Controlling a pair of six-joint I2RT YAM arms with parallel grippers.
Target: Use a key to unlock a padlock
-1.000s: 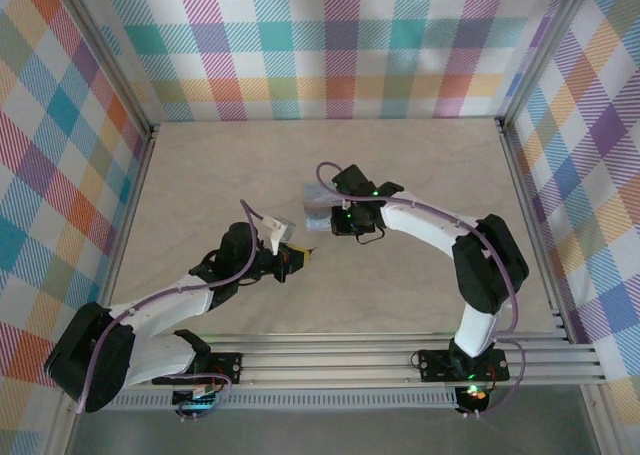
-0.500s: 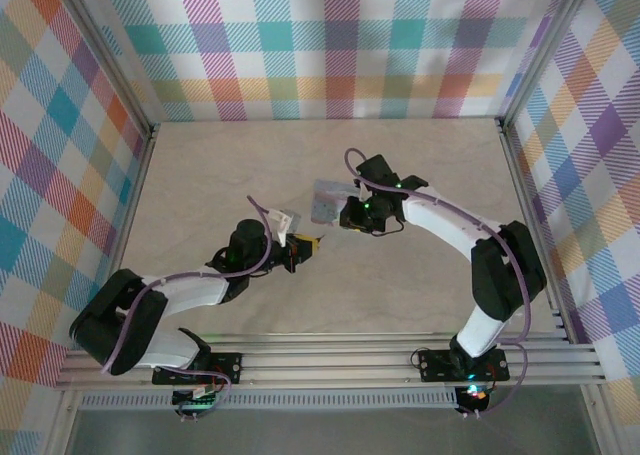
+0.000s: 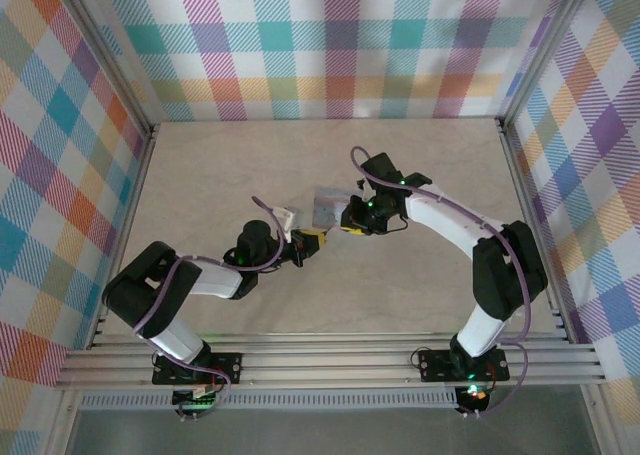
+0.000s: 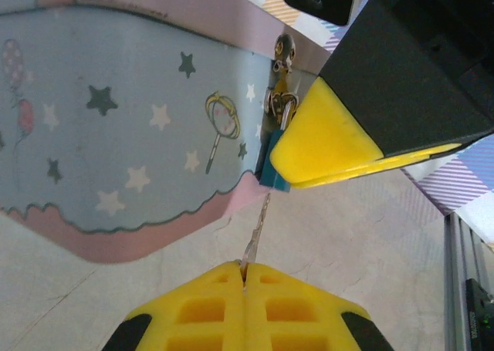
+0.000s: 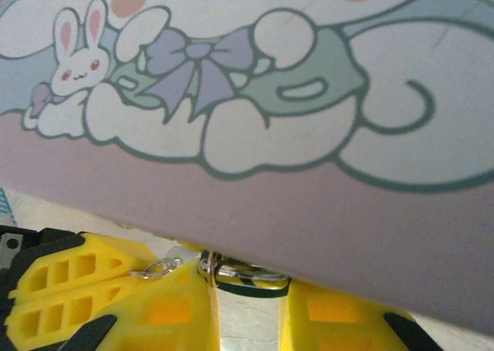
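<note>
Pinching the key (image 4: 257,229) between closed yellow tips, your left gripper (image 4: 245,278) points the sliver's long axis straight ahead, leaning slightly right. Its tip sits just beside the dark blue padlock at the box's edge; contact is unclear. Your right gripper (image 5: 247,303) clamps that same padlock.

My left pincer (image 4: 245,280) and right pincer (image 5: 247,320) have yellow tips. The padlock (image 4: 116,135) is dark blue; the key (image 4: 257,231) is silvery.
</note>
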